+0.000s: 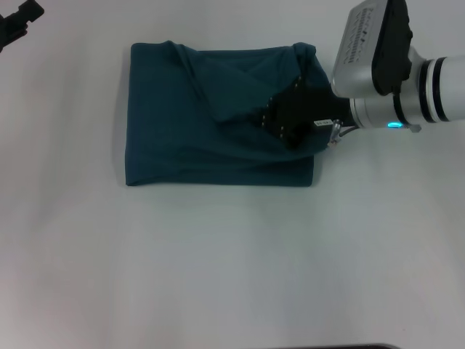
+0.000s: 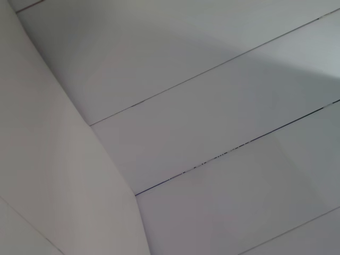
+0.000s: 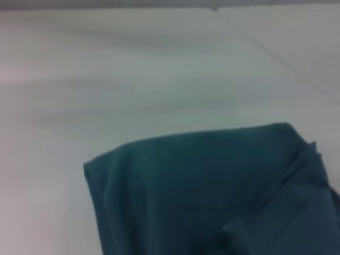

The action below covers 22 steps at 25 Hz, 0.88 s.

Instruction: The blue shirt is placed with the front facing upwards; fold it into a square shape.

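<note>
blue shirt [image 1: 196, 138] is flopping soft, so you're grabbing edges | right gripper [image 1: 294, 116] at 3 o'clock, grip unclear | left gripper [image 1: 18, 22] idling at 10 o'clock

**Blue shirt folded, right claw on its right side**

Blue shirt [image 1: 196, 138] lying on white counter [image 1: 232, 276], folded to a roughly rectangular, near-square bundle, plain teal side up, no lettering showing. Left and near edges straight and flat; upper right part rumpled, with a loose flap draped diagonally across the top layer and a raised fold at the far right corner. Right claw [image 1: 294, 116], black, reaching in from the right over the shirt's right portion, dark body lying against the cloth; fingers not distinguishable. Silver-white wrist and arm behind it, small cyan light lit. Left claw [image 1: 18, 22] parked at far upper left corner, well apart from shirt
</note>
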### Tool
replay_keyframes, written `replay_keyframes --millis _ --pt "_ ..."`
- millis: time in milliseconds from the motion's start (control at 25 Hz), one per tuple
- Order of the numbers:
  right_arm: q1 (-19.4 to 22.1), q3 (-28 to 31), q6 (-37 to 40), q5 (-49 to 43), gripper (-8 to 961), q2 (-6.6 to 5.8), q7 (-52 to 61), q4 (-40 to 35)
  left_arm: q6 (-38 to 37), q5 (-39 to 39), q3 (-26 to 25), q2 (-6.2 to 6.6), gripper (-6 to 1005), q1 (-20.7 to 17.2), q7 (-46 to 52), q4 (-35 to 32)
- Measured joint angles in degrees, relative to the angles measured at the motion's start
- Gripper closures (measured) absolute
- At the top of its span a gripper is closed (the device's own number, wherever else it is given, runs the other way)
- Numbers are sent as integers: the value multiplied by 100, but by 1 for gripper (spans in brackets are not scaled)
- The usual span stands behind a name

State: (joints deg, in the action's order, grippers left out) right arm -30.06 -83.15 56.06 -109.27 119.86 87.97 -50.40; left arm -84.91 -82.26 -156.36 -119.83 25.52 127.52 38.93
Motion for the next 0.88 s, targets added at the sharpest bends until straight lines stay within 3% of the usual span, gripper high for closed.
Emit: replay_keyframes --millis 280,880 --pt "196 215 73 66 941 -6 390 -554 -16 0 0 14 49 32 -9 0" --pt "428 394 110 186 889 10 510 -720 -95 -9 0 19 49 30 -80 1"
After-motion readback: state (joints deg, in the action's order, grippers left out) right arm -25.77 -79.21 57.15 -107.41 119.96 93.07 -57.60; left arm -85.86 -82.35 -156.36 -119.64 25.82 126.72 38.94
